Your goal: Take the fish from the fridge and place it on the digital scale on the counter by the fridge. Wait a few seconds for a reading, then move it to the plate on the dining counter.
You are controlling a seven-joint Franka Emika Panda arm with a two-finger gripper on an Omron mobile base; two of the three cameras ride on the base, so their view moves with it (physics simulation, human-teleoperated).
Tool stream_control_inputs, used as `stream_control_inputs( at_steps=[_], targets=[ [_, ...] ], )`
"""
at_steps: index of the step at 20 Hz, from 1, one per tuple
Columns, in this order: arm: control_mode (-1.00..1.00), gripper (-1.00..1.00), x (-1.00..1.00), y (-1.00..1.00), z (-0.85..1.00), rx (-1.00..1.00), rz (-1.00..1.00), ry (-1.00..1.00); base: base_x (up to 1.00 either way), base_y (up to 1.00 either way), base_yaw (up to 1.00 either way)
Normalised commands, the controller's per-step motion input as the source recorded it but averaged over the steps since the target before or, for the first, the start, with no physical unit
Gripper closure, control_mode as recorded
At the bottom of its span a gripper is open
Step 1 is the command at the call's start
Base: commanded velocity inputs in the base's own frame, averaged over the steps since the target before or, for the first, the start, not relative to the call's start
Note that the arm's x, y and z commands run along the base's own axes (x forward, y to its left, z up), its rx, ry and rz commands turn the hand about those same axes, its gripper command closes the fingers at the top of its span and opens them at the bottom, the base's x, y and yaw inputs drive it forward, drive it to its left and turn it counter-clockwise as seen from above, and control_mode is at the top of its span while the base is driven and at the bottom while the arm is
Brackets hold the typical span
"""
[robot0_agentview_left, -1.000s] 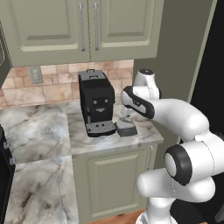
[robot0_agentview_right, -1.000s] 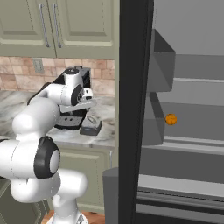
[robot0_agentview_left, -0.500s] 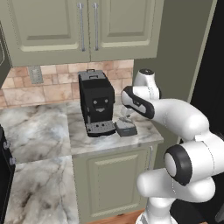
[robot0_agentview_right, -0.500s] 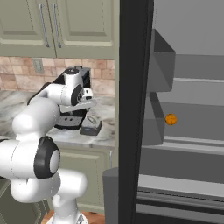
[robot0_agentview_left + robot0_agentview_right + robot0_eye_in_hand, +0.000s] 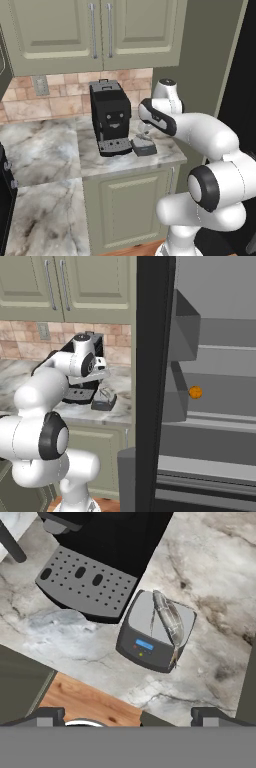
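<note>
The pale silver-grey fish (image 5: pixel 168 617) lies lengthwise on top of the digital scale (image 5: pixel 141 625), whose blue display strip faces the counter's front edge. The scale (image 5: pixel 144 147) stands on the marble counter beside the black coffee machine. My gripper (image 5: pixel 144 132) hangs a short way above the scale, open, with nothing between its fingers (image 5: pixel 48 714), which stand wide apart at the bottom of the hand view. The fridge (image 5: pixel 150 381) stands to the right with its dark door open, showing grey shelves inside.
The black coffee machine (image 5: pixel 109 117) stands right beside the scale on the left. A small orange fruit (image 5: pixel 195 392) sits on a fridge shelf. Green wall cabinets (image 5: pixel 95 30) hang above the counter (image 5: pixel 45 145). The wooden floor (image 5: pixel 85 699) shows below the counter's edge.
</note>
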Motion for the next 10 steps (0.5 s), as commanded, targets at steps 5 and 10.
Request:
stream_control_inputs(
  at_steps=[5, 10],
  targets=[
    [-1.0, -1.0, 0.0, 0.0, 0.0, 0.0, 0.0, 0.0, 0.0, 0.0, 0.0],
    [-1.0, -1.0, 0.0, 0.0, 0.0, 0.0, 0.0, 0.0, 0.0, 0.0, 0.0]
  ],
)
